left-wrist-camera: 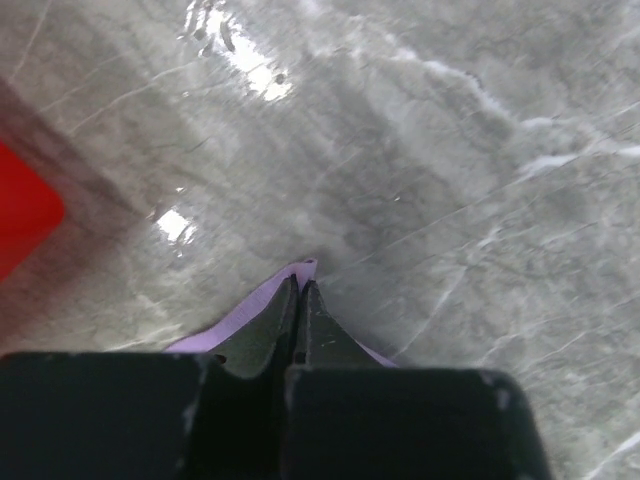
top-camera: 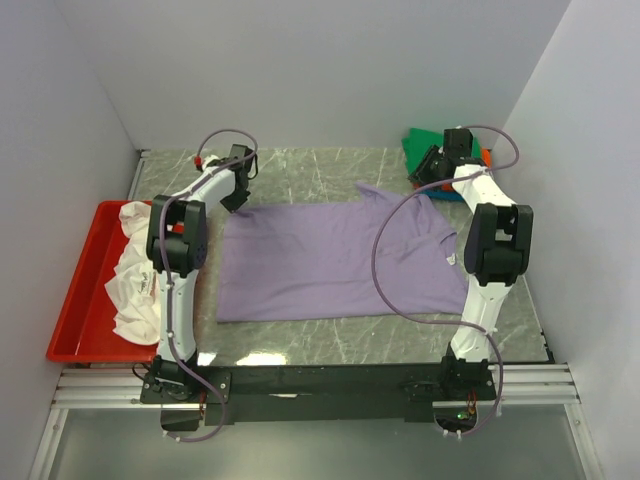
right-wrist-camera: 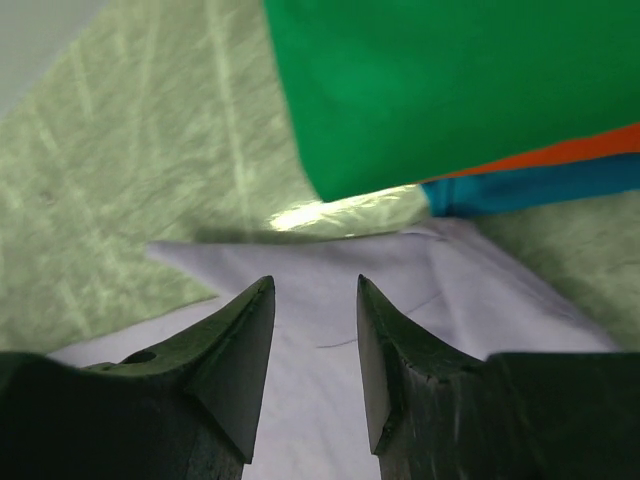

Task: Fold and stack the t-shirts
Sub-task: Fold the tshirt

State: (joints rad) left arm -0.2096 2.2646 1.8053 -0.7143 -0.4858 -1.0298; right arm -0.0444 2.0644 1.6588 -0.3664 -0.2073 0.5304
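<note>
The lavender t-shirt (top-camera: 330, 265) lies spread flat in the middle of the table. My left gripper (top-camera: 238, 200) is at its far left corner, shut on that corner of lavender cloth (left-wrist-camera: 245, 308), as the left wrist view shows (left-wrist-camera: 300, 285). My right gripper (top-camera: 432, 172) is open over the far right part of the lavender shirt (right-wrist-camera: 450, 285), its jaws apart just above the cloth (right-wrist-camera: 315, 288). Beside it lies a stack of the green shirt (right-wrist-camera: 450, 80), orange shirt (right-wrist-camera: 560, 152) and teal shirt (right-wrist-camera: 530, 187). The white shirt (top-camera: 135, 275) lies crumpled in the tray.
The shallow red tray (top-camera: 75, 320) sits at the left table edge; its corner shows in the left wrist view (left-wrist-camera: 25, 215). The coloured stack (top-camera: 425, 145) is at the far right corner by the wall. White walls enclose the back and both sides.
</note>
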